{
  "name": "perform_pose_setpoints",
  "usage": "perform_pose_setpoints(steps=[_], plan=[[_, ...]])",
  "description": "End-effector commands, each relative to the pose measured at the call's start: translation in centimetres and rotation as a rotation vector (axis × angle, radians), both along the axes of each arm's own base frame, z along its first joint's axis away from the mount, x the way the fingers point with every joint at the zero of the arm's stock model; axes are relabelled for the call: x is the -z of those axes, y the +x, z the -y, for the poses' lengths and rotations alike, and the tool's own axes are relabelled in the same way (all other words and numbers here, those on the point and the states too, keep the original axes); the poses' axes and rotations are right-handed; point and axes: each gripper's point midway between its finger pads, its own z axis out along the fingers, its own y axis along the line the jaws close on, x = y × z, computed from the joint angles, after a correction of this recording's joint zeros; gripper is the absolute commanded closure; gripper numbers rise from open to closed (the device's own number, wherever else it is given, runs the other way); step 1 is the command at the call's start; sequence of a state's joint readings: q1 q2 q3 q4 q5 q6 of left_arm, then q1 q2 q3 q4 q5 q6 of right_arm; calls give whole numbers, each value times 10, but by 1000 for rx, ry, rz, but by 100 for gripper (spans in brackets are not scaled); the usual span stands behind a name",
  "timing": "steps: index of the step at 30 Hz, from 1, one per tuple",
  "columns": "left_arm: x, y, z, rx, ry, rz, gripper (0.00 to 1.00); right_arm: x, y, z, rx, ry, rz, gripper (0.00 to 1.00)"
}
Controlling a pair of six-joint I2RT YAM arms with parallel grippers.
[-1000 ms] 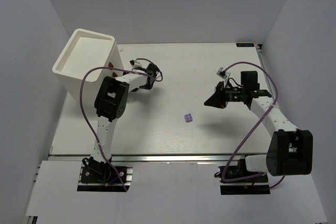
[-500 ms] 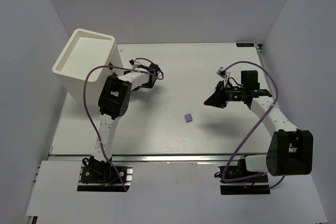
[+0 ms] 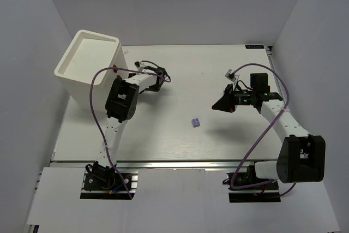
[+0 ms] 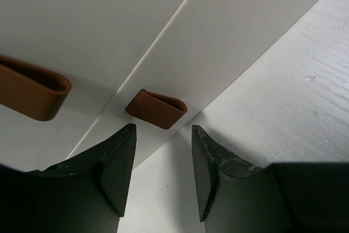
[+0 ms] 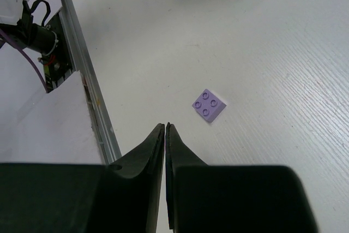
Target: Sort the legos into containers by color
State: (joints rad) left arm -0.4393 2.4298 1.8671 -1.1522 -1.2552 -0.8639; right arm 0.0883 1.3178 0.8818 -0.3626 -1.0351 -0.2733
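Left wrist view: my half-parted, empty left pincer [image 4: 162, 135] faces the cream-white plastic drawer [image 4: 234, 31], its small brown knob [image 4: 156, 109] just ahead; I should close squarely, pull straight. Lavender studded plastic brick [image 3: 195, 123] lies on the desk [image 3: 163, 140]; right pincer [image 5: 165, 129] closed, empty.

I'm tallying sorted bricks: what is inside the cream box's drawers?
Their contents are hidden: the left wrist view shows only drawer fronts and two brown knobs, ahead of the open left gripper. One lavender lego lies out on the table.
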Motion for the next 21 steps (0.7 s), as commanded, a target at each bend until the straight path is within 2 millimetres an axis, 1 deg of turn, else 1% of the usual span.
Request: perform_pose_setpoints(steps=[1, 2, 4, 14, 16, 21], plan=[[-22, 9, -3, -16, 16, 95, 44, -17, 3, -3, -30, 24, 53, 91], [-22, 10, -7, -25, 15, 96, 44, -17, 3, -3, -29, 23, 53, 91], [-23, 11, -7, -23, 21, 97, 43, -17, 3, -3, -29, 23, 52, 91], [-20, 19, -4, -22, 18, 104, 43, -18, 3, -3, -32, 25, 53, 91], [-20, 20, -3, -22, 17, 106, 44, -18, 3, -3, -32, 25, 54, 91], [-18, 19, -3, -24, 11, 106, 50, -18, 3, -2, -31, 27, 53, 90]])
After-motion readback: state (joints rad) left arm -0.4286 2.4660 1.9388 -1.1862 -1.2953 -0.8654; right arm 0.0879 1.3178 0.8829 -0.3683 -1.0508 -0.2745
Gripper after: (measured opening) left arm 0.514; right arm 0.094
